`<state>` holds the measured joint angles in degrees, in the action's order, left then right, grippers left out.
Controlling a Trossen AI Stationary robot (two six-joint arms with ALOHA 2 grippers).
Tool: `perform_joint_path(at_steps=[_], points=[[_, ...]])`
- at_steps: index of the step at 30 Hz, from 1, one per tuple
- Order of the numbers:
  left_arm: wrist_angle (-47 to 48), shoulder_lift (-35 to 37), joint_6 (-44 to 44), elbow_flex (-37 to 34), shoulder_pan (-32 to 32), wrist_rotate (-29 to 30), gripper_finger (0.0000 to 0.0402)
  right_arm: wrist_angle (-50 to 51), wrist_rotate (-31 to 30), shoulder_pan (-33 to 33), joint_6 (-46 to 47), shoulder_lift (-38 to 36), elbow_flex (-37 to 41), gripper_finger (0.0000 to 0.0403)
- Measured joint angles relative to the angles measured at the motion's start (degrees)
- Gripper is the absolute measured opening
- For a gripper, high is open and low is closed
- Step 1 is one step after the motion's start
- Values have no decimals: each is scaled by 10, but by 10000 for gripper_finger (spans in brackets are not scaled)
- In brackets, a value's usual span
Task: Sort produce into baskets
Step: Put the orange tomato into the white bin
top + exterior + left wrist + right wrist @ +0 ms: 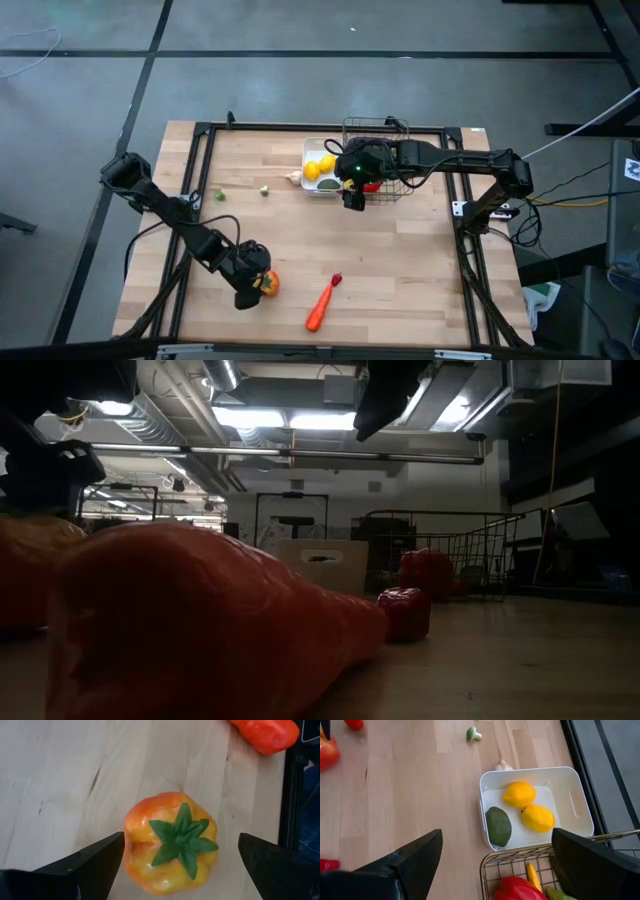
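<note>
A carrot (200,625) lies at the counter's near edge. Left gripper (180,865) spreads its fingers above the tomato (171,842); right gripper (353,200), fingers spread, hovers by the far tray (580,802) and basket (400,190).

Bare wood lay open across the table (400,260) middle; only a carrot (320,305), tomato and small chilli (337,279) stood near the front, tray (318,188) and wire basket (392,190) crowding the back.

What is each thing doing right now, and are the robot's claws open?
left gripper: open, just above the orange tomato
right gripper: open, empty, above the baskets
white tray: holds two lemons and a green fruit
wire basket: holds a red pepper
carrot: lying on table
</note>
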<state>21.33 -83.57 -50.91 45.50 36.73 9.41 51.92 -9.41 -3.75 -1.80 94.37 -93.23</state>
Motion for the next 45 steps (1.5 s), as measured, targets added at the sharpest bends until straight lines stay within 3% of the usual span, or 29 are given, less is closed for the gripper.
perform_joint_path(at_steps=[10,24,38,45], points=[[4,-2,-16,0,0,0,384,0,0,0,0,0,0,372],[-18,-72,-21,1,0,1,384,0,0,0,0,0,0,372],[-13,-76,-43,0,-24,15,383,0,0,0,0,0,0,372],[-14,-76,-10,0,-60,16,343,0,0,0,0,0,0,372]])
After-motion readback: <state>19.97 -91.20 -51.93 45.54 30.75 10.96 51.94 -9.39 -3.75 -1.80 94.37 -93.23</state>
